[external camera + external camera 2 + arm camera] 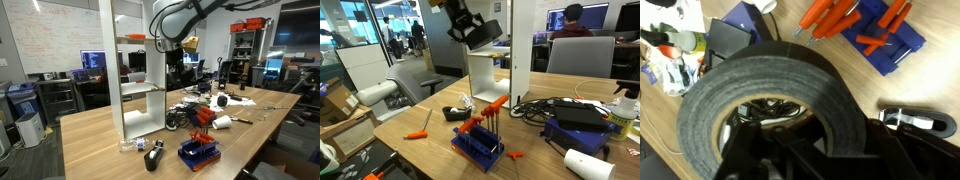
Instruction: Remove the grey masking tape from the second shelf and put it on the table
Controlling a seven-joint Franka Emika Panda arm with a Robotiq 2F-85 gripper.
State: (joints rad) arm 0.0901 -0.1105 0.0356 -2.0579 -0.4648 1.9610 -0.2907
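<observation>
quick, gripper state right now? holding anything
Gripper: closed on the grey masking tape, holding it in the air above the table.

In the wrist view the flat, ring-shaped grey masking tape roll (pixel 770 70) sits so close to the lens that its lower rim is blurred. That rim runs behind the dark gripper (pixel 790 150), whose fingers are an out-of-focus mass. They seem to clamp the roll, but where they meet it cannot be made out. The roll covers much of the light wood-grain table (pixel 855 85). The blue plastic tray of orange-handled pieces (pixel 890 40) is cut by the top edge, and the black gadget (pixel 915 122) is just inside the right edge.

In an exterior view the arm above the gripper (pixel 470 28) is cropped at the top. In an exterior view the gripper (pixel 165 45) is too small to show its load, and the tall white open rack (pixel 107 60) runs off the top edge.
</observation>
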